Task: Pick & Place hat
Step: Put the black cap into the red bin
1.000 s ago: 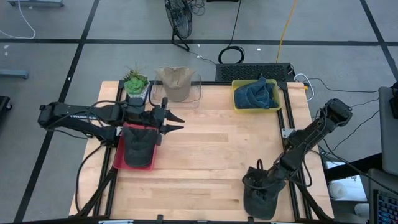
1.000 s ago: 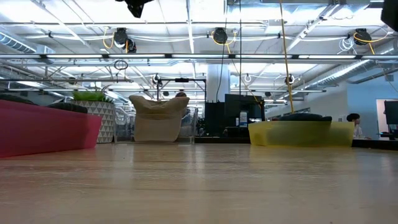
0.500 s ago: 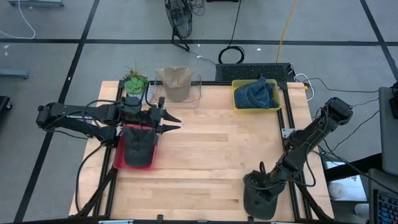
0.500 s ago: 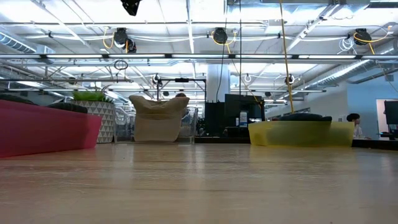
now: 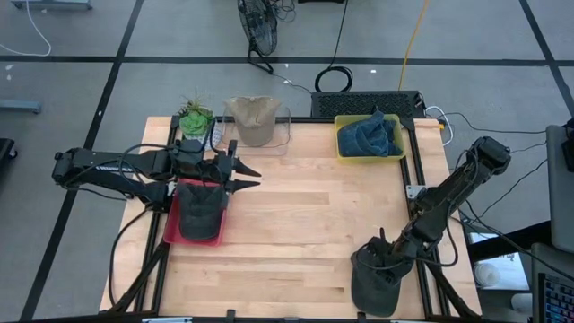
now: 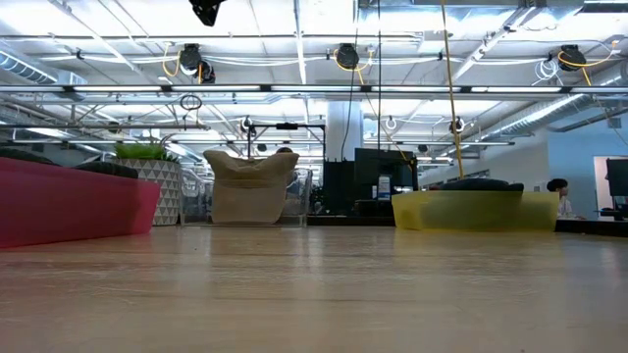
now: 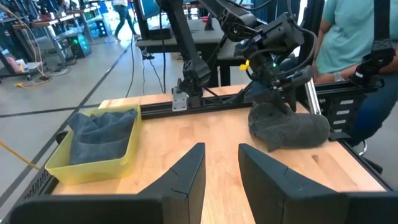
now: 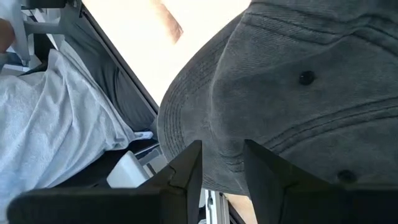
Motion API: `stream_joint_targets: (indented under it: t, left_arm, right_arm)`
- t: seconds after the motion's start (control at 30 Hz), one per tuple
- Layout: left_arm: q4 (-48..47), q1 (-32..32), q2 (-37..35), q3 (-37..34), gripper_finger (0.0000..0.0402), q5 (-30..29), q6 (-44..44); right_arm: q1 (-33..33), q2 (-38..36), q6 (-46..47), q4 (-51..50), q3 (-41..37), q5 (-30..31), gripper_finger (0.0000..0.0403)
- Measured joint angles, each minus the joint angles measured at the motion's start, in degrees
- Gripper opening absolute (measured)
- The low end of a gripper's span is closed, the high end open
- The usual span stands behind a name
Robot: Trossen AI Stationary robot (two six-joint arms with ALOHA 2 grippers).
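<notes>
At the desk's [image 5: 296, 224] near right corner a dark grey hat [image 5: 375, 280] is lying with its brim close to the edge, and the right hand [image 5: 381, 248] is pressing down on its crown, fingers slightly parted, though whether they are pinching cloth is hard to tell. Farther back on the left, the left hand [image 5: 247, 174] is hovering open beside a red bin [image 5: 170, 229] holding another dark hat [image 5: 199, 212]. Along the far edge a plant [image 5: 194, 117], a tan hat [image 5: 252, 118] and a yellow bin [image 5: 369, 152] of blue cloth [image 5: 369, 135] are sitting.

Left end effector [image 5: 254, 177] spread open mid-left, right end effector [image 5: 380, 245] lowered near front-right edge
</notes>
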Motion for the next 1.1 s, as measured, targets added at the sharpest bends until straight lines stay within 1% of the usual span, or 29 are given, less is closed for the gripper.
stream_joint_targets:
  t: [0.13, 0.23, 0.4, 0.53, 0.63, 0.73, 0.87, 1.03, 1.1]
  left_arm:
    - [-0.14, 0.01, 0.01, 0.00, 0.0108, 0.00, -0.02]
    - [-1.13, 0.02, 0.02, 0.00, 0.0108, -0.12, 0.04]
    - [-2.16, 0.02, 0.02, 0.00, 0.0108, -2.01, 0.74]
    - [-2.25, 0.02, 0.02, 0.00, 0.0108, -3.05, 0.79]
    - [-2.25, 0.02, 0.02, 0.00, 0.0108, -3.06, 0.75]
    - [-2.30, 0.02, 0.02, 0.00, 0.0108, -3.06, 0.96]
    - [-2.49, 0.02, 0.02, 0.00, 0.0108, -3.08, 0.98]
    - [-2.49, 0.02, 0.02, 0.00, 0.0108, -3.08, 0.98]
    - [-2.49, 0.02, 0.02, 0.00, 0.0108, -3.08, 1.01]
  right_arm:
    - [0.30, -0.01, 0.04, -0.93, 0.00, 0.20, 0.0095]
    - [1.22, 1.00, -0.15, -0.83, 0.00, 1.89, 0.0095]
    - [3.19, 3.32, 0.44, -0.78, 0.00, 1.61, 0.0095]
    - [3.83, 3.89, 0.37, 0.72, 0.00, 1.96, 0.0096]
    - [4.18, 3.89, -0.99, 2.54, 0.00, 4.57, 0.0096]
    - [4.19, 3.89, -1.35, 3.37, 0.00, 4.78, 0.0093]
    - [4.18, 3.89, -1.22, 2.90, 0.00, 4.70, 0.0071]
    - [4.17, 3.89, -1.39, 3.21, 0.00, 4.64, 0.0018]
    - [4.23, 3.89, -1.61, 3.53, 0.00, 4.62, 0.0005]
